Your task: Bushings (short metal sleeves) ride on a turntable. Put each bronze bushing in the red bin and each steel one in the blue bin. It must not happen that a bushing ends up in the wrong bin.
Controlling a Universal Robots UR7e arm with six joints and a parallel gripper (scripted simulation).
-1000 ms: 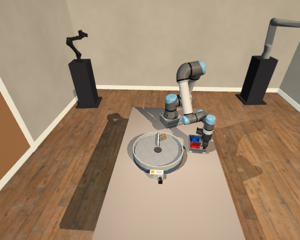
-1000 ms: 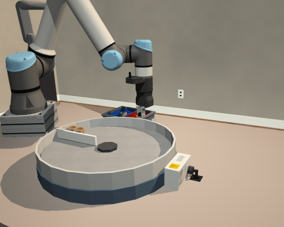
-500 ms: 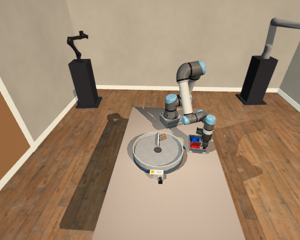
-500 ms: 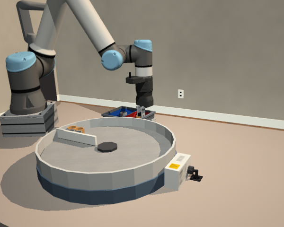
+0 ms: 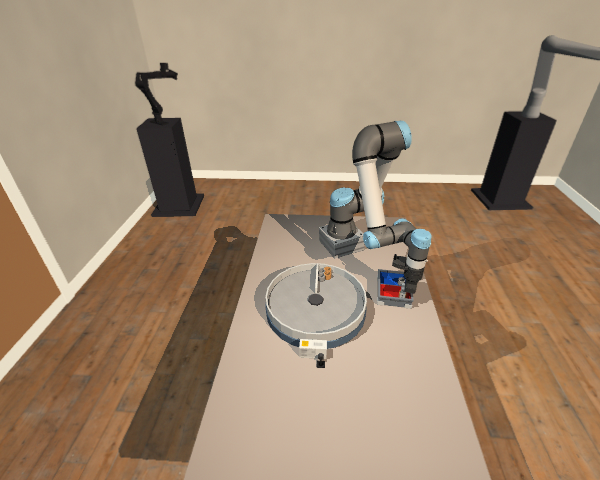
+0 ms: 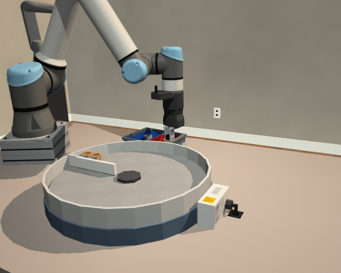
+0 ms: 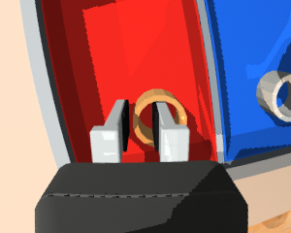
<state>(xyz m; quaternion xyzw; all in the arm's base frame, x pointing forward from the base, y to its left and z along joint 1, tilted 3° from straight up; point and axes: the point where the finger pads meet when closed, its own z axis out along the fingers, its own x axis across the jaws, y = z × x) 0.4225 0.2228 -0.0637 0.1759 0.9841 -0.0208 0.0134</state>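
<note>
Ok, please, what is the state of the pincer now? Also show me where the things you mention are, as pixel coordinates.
Pincer [image 5: 406,294] [image 6: 168,136] [image 7: 141,116]: partly open, holding nothing; one finger is over or inside the opening of a bronze bushing [image 6: 166,140] [image 7: 159,94].

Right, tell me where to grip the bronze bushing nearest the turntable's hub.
Come straight down on the bronze bushing: it stands on end, bore upward. I'd put one finger in the bore, the other outside on the wall facing away from the divider, since other bronze bushings crowd the divider side.
</note>
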